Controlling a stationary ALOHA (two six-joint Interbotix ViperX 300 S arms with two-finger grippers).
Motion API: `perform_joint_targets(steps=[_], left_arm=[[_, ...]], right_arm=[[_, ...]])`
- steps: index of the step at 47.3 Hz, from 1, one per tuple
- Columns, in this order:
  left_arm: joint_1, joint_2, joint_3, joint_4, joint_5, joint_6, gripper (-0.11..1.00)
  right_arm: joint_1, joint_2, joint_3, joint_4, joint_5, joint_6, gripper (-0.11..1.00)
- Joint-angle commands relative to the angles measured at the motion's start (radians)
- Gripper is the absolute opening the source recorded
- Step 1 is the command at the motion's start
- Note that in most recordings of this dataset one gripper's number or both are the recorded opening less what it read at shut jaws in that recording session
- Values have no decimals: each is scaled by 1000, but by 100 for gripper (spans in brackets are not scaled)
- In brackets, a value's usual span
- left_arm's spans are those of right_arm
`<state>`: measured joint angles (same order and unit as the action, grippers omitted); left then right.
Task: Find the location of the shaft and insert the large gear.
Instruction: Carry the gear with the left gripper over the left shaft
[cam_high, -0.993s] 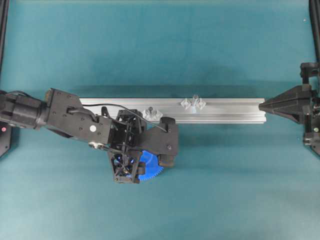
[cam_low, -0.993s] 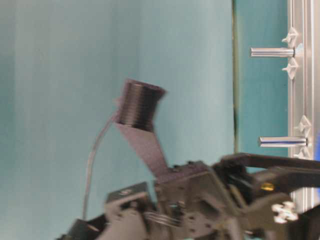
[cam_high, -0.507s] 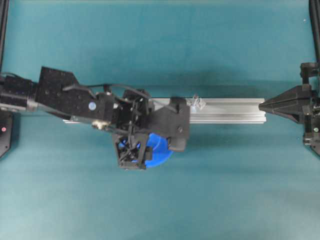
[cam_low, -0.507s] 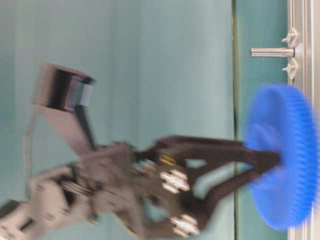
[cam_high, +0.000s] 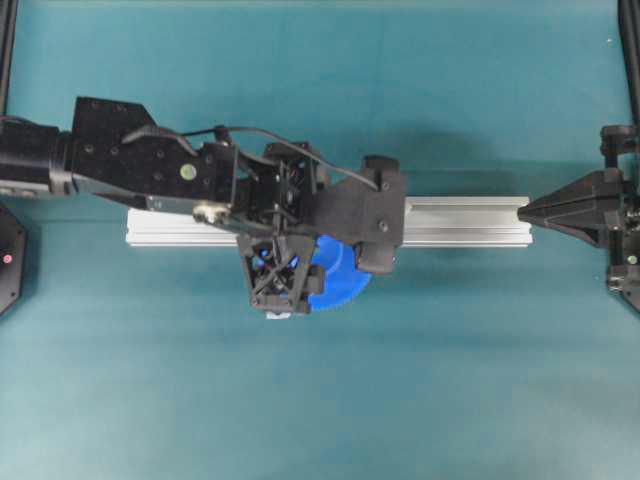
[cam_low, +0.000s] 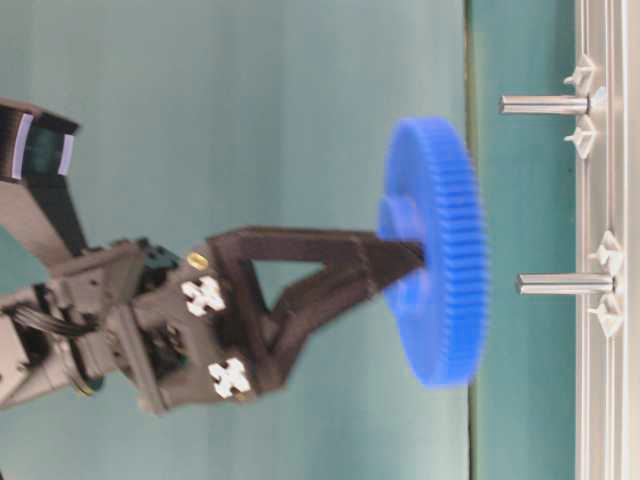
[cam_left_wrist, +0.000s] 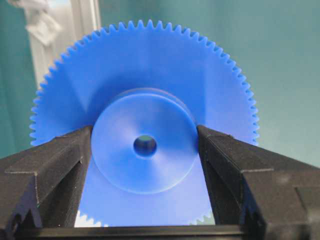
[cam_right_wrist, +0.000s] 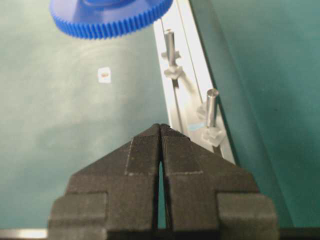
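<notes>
The left pincer (cam_low: 390, 265) is clenched on the raised hub of the large gear (cam_low: 435, 250), one finger on each side, and carries it above the table, in front of the aluminium rail (cam_high: 460, 220), clear of both upright pins. The shaft (cam_low: 565, 283), which I take to be the pin farther from the gear's centre in the table-level view, by the blue tape, since the gear is moving towards it, stands apart from the gear's underside, and the gear's centre hole seems to sit well off the pin's line. That offset is the main hazard. If the arm lowers without correcting it, the pin tip would likely meet solid plastic instead of the hole, and could tilt the gear in the grip or push the small clear mount along the rail. From the left wrist view only teal desk shows through the hole, so the pin is not lined up yet. From overhead the pincer hides both pins, which makes a final check difficult. The second pin (cam_low: 545, 104) is close enough to be mistaken for the target. The grip is only on the smooth hub, so a sideways knock might twist the gear loose. The right pincer (cam_right_wrist: 160, 145) is clenched on nothing at the rail's end, out of the way.
</notes>
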<state>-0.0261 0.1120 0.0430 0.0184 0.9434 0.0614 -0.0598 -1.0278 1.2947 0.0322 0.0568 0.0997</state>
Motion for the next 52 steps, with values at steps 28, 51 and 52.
perform_joint_targets(steps=[28,51,52], left_arm=[[72,72,-143,5,-5,127,72],[101,193,-264,5,-3,193,72],[101,196,-268,5,-3,195,72]], right_arm=[[-3,5,-9,2,-5,9,-2],[-3,2,-6,2,-5,9,-2],[-3,0,-5,3,-5,9,-2]])
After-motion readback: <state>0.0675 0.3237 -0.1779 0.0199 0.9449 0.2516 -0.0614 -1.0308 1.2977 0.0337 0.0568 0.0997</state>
